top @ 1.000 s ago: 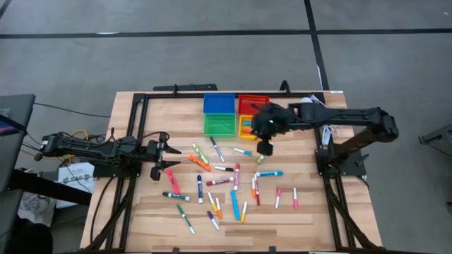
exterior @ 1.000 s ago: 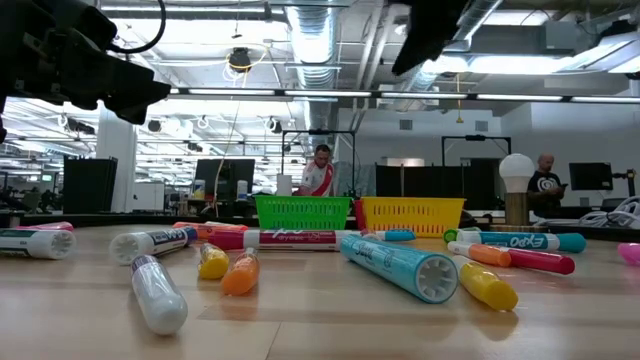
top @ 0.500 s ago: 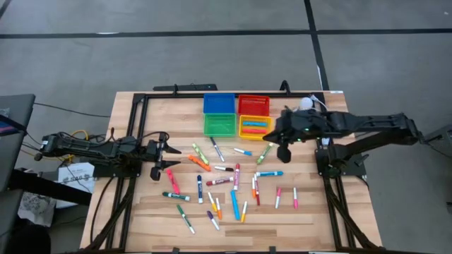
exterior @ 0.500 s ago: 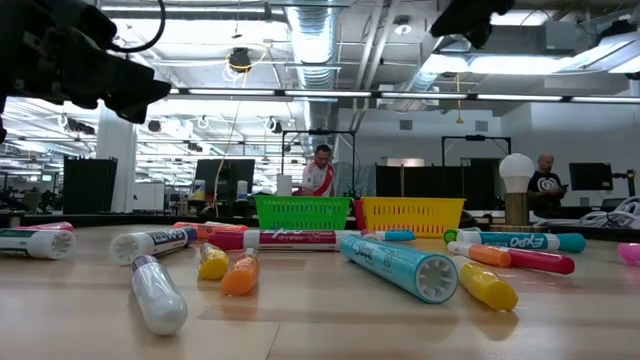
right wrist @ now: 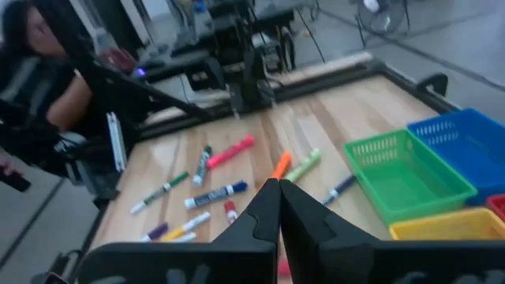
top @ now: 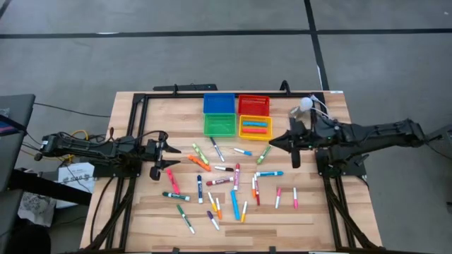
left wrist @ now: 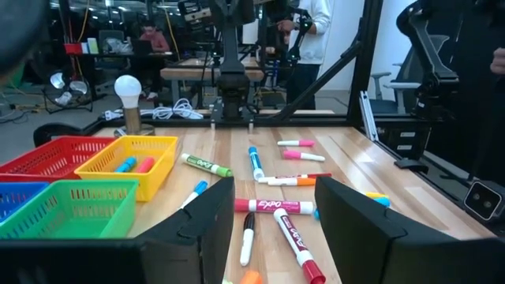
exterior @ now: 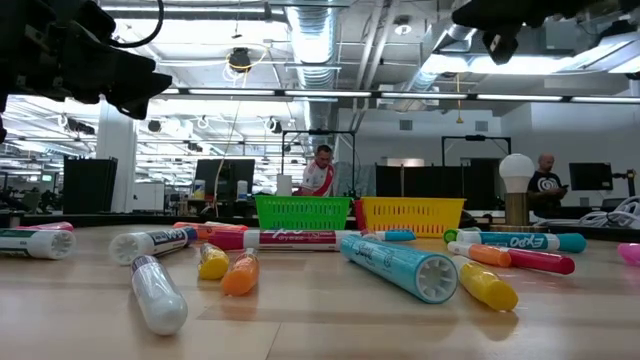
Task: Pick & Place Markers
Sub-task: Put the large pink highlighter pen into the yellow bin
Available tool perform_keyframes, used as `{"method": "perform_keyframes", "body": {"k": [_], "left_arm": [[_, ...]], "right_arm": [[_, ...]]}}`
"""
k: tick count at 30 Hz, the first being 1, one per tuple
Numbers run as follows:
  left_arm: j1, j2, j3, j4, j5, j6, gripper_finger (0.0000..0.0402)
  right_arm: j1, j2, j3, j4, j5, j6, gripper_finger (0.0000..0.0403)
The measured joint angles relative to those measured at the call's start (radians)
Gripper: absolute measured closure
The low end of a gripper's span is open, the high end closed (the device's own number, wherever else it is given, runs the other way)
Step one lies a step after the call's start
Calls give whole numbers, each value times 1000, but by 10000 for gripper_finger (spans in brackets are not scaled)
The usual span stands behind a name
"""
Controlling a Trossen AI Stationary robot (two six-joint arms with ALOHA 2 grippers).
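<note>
Many markers (top: 219, 182) lie flat and scattered over the middle of the wooden table; they also show in the left wrist view (left wrist: 272, 207) and the right wrist view (right wrist: 217, 193). A green-capped marker (top: 265, 153) lies just before my right gripper (top: 272, 143). That gripper hangs above the table's right part, shut and empty, pointing toward the left edge (right wrist: 278, 199). My left gripper (top: 164, 146) waits at the table's left side, open and level, with nothing between its fingers (left wrist: 272, 213).
Four square bins stand at the far middle: blue (top: 219, 104), red (top: 253, 104), green (top: 220, 125), and yellow (top: 255, 127) with a few markers inside. A light bulb on a base (top: 305, 104) stands at the far right. A black frame (top: 141, 99) borders the table.
My right gripper has drawn back from beside the yellow bin toward the table's right edge and risen a little. It has tipped from pointing down to nearly level. The markers lie as before.
</note>
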Motion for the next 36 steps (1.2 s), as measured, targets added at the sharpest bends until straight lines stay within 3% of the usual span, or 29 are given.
{"method": "perform_keyframes", "body": {"k": [6,16,23,29,36], "left_arm": [[0,0,0,21,0,0,224],[0,0,0,81,0,-7,224],[0,25,36,84,0,-178,224],[0,150,141,84,22,-261,224],[0,426,333,83,137,-264,224]], "right_arm": [[17,-89,-107,121,-1,1,402],[20,-304,-198,143,-1,0,402],[20,-498,-265,152,9,15,402],[20,-627,-316,140,55,24,402],[20,-701,-344,140,57,25,402]]}}
